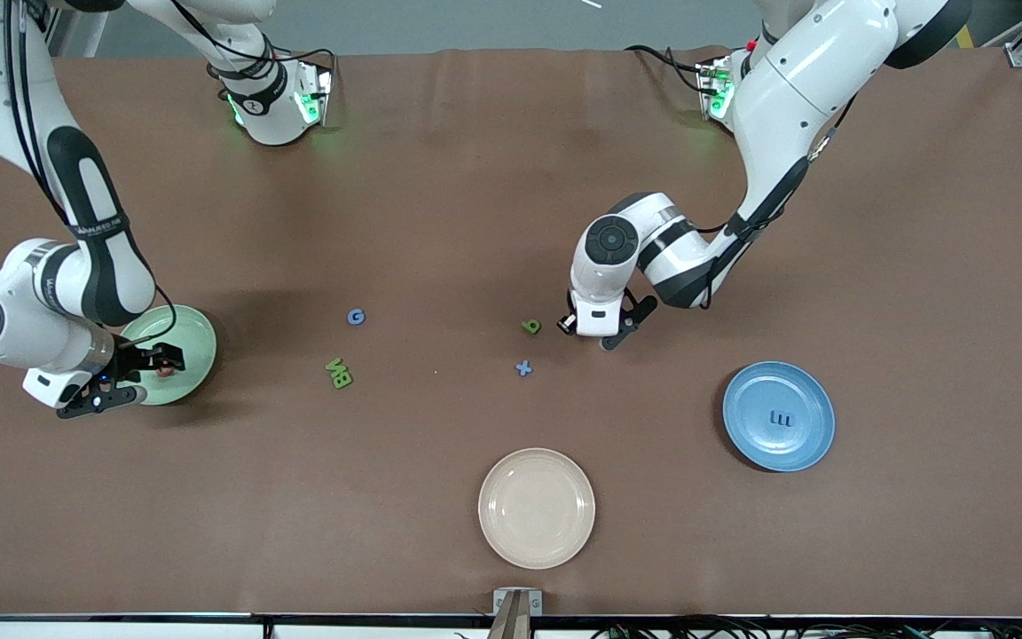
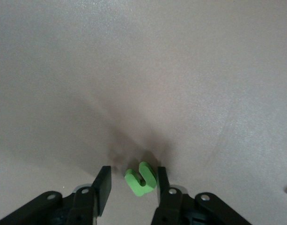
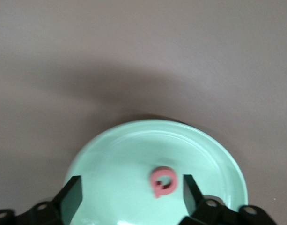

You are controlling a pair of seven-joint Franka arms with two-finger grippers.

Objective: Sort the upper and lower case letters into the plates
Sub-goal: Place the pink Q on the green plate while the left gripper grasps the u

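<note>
My left gripper [image 1: 560,325] is down at the table mid-way along it, open, its jaws [image 2: 133,174] around a small green letter [image 2: 141,179] [image 1: 530,327]. One finger touches the letter and the other stands apart from it. My right gripper [image 1: 161,358] hangs open [image 3: 131,187] low over the mint green plate [image 1: 192,335] [image 3: 157,125]. A pink letter [image 3: 162,182] [image 1: 168,367] lies in that plate, free between the wide fingers. The blue plate [image 1: 817,398] holds a blue letter [image 1: 781,418].
Loose on the brown table lie a blue letter [image 1: 356,317], two green letters [image 1: 340,373] side by side, and a blue letter [image 1: 523,367] nearer the front camera than the left gripper. A cream plate [image 1: 536,541] sits by the front edge.
</note>
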